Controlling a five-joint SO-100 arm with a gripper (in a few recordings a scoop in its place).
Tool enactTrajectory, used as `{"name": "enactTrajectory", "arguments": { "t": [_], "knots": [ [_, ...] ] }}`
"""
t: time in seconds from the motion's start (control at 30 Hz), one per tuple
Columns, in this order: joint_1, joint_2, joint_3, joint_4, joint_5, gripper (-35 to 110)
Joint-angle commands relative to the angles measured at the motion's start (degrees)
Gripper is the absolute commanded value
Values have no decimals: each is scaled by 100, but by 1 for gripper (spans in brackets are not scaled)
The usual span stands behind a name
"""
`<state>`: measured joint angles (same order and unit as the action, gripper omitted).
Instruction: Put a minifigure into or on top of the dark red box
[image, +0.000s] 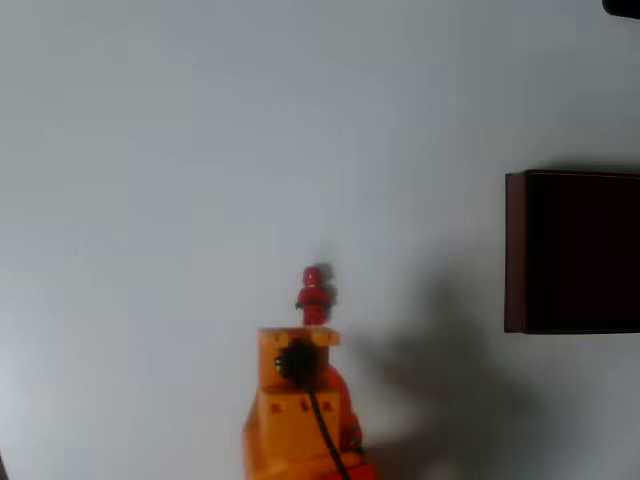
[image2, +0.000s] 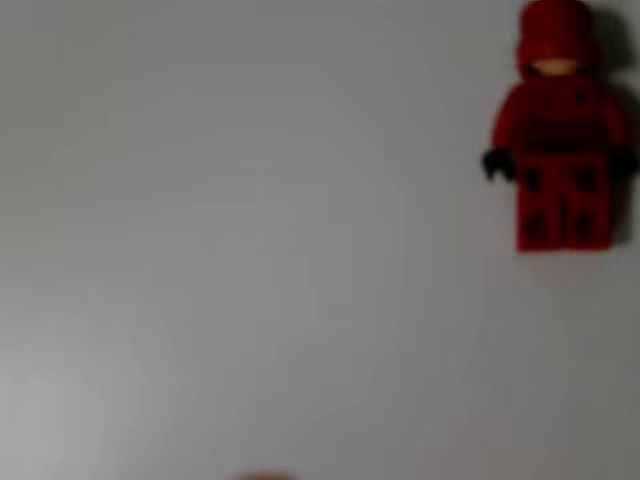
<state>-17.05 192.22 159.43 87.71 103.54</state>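
From where I'm driving this, the overhead view puts my orange arm (image: 295, 405) at the bottom middle of the white table (image: 150, 150), cut off by the lower edge, so I only get the wrist block with a black cable running down it. The fingers are tucked under that block, so I honestly cannot tell if the gripper is spread or closed. In the wrist view there's just a tiny pale orange sliver at the bottom edge, way too blurry to call it a fingertip.

Just beyond the front of the arm, a bit right of its middle, sits the minifigure (image: 314, 294). It's all red, head pointing away from the arm, and it's close to the orange block but I can't say whether they touch. The wrist view is soft but shows it better: the minifigure (image2: 558, 130) lies flat on its back at the top right, black hands out at its sides, face just a pale smear, and its left arm is close to the picture's edge.

Well off to the right of the arm is the dark red box (image: 515, 250). Only its left maroon wall and a chunk of near-black inside are visible; the rest runs off the right edge. A grey shadow falls on the table between arm and box.
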Motion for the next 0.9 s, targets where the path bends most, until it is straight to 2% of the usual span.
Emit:
{"name": "enactTrajectory", "arguments": {
  "t": [0.0, 0.2, 0.37, 0.5, 0.67, 0.87],
  "knots": [
    [149, -9, 9, 53, 211, 27],
    [325, -9, 325, -35, 360, 28],
    [659, -44, 308, -44, 62, 28],
    [870, -861, -26, -149, -272, 28],
    [958, -2751, -853, -378, -633, 27],
    [817, -2689, -431, -940, -545, 28]
  ]
}}
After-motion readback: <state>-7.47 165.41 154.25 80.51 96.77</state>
